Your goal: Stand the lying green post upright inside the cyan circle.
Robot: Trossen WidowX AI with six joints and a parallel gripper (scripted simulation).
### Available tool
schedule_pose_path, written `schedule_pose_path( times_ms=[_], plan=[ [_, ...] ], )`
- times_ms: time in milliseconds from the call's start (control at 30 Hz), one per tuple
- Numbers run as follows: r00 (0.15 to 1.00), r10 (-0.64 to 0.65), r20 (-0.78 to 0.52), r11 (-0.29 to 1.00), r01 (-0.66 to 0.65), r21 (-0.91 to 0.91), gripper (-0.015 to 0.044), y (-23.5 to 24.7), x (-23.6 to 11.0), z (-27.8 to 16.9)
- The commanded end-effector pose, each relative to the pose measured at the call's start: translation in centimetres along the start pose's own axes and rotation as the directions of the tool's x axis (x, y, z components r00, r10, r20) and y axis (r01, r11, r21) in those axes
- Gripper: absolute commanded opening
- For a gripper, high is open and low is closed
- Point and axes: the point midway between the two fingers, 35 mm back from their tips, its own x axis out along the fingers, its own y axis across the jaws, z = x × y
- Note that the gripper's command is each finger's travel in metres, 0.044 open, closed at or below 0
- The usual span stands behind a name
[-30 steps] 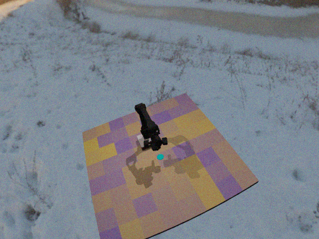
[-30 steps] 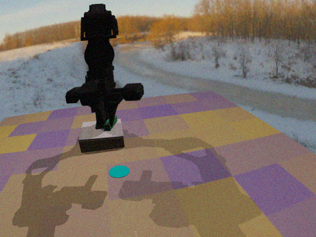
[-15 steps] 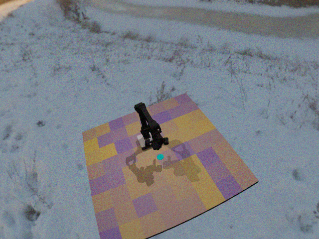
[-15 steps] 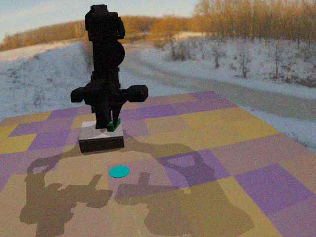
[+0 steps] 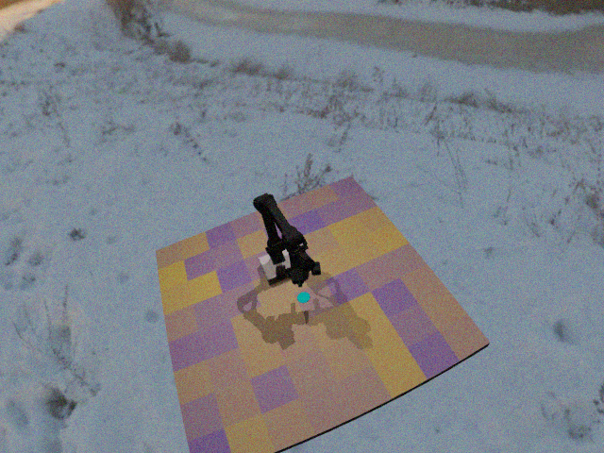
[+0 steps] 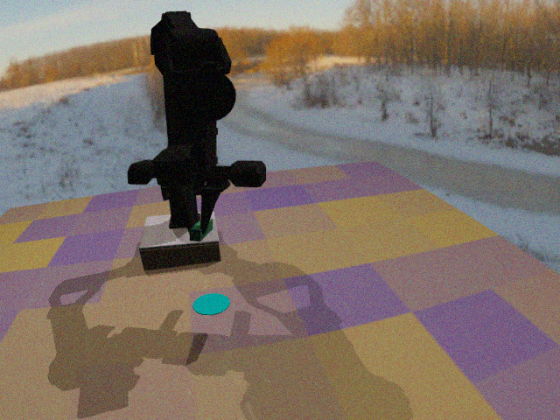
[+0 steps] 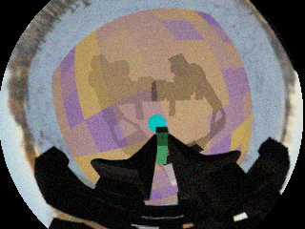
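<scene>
Nearest in the exterior view we get the arm's big shadow across the lower half of the frame, spread over the tan, yellow and purple checks of the desk (image 6: 407,217). Just above it, centre-left, we see the cyan circle (image 6: 211,304), flat on the desk with nothing on it. Behind that, left of centre, sits a grey block (image 6: 178,248) with a pale top and dark front face. In front of the block's right end we see the pincer (image 6: 195,223) pointing down, narrow and clamped on the green post (image 6: 200,229); the post's low end hangs in the air in front of the block, high above the desk. The post is almost over the circle, and only looks further back in frame because it is high. In the wrist view we see the post (image 7: 163,148) running up the middle between the dark fingers, its far tip right under the cyan circle (image 7: 156,124) at frame centre. In the top view the arm (image 5: 280,234) stands mid-frame, circle (image 5: 303,297) just lower right of it; post hidden there. Snowy ground and trees fill the back
</scene>
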Motion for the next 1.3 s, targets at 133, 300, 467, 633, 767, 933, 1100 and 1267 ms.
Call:
schedule_pose_path(
  times_ms=[133, 300, 467, 633, 767, 933, 1100, 1267],
  plan=[
    [0.998, -0.016, 0.056, 1.000, 0.017, -0.018, 0.0023, 0.2, 0.3, 0.2],
    [0.996, -0.024, 0.091, 0.999, 0.027, -0.032, 0.0023, 0.3, 0.6, 0.3],
    [0.991, -0.032, 0.127, 0.998, 0.038, -0.044, 0.0023, 0.4, 0.8, 0.4],
    [0.986, -0.038, 0.163, 0.997, 0.048, -0.055, 0.0023, 0.6, 0.9, 0.6],
    [0.981, -0.043, 0.191, 0.996, 0.056, -0.064, 0.0023, 0.7, 1.1, 0.7],
    [0.973, -0.048, 0.226, 0.995, 0.066, -0.073, 0.0023, 0.9, 1.2, 0.8],
    [0.964, -0.052, 0.261, 0.994, 0.075, -0.081, 0.0023, 1.0, 1.3, 0.9],
    [0.954, -0.055, 0.296, 0.993, 0.084, -0.088, 0.0023, 1.2, 1.4, 1.0]
  ],
)
